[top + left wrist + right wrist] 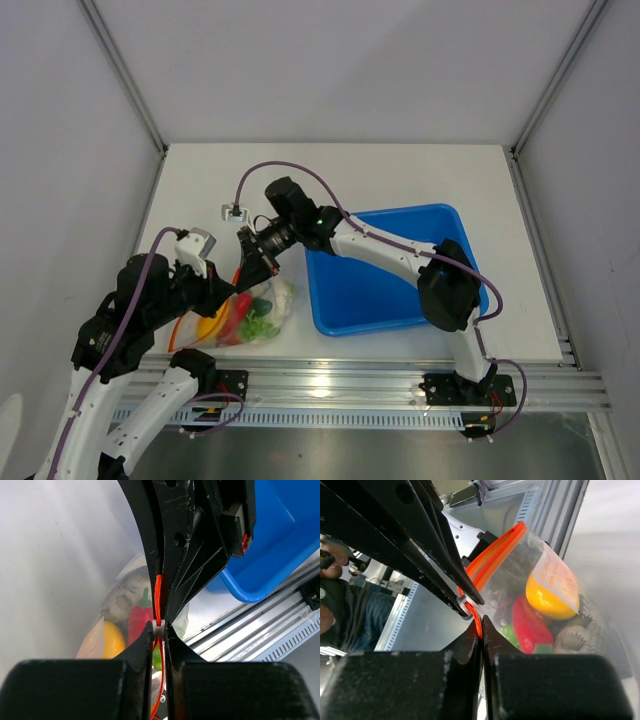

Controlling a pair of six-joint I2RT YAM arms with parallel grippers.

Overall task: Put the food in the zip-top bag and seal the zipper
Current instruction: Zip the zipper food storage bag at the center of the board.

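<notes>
Two-handed grip on the bag mouth, sealing stage. My left hand (159, 630) is pressed together on the zipper (158, 592), the orange-red strip running up between its fingertips. My right hand (481, 627) pinches the same strip just beside it, so the tips of the two hands nearly meet.

I hold the strip at two close points so that the short stretch between them is taut and straight. A slack, crinkly mouth would fold away under pressure instead of locking.

The zip-top bag (262, 308) hangs and rests below the hands at the near edge of the worktop (400, 175), left of the blue tray (385, 318). The food is inside it: the yellow squash (547, 597) and the red chili (527, 625) show plainly through the film, with green and pale pieces beneath that I cannot name with certainty. The weight of these pulls the film down, away from the mouth, which helps to keep the strip clear.

Beyond the left fingertips, in the right wrist view, the two tracks stand apart. I judge that stretch unsealed, so the pinch must travel along it.
</notes>
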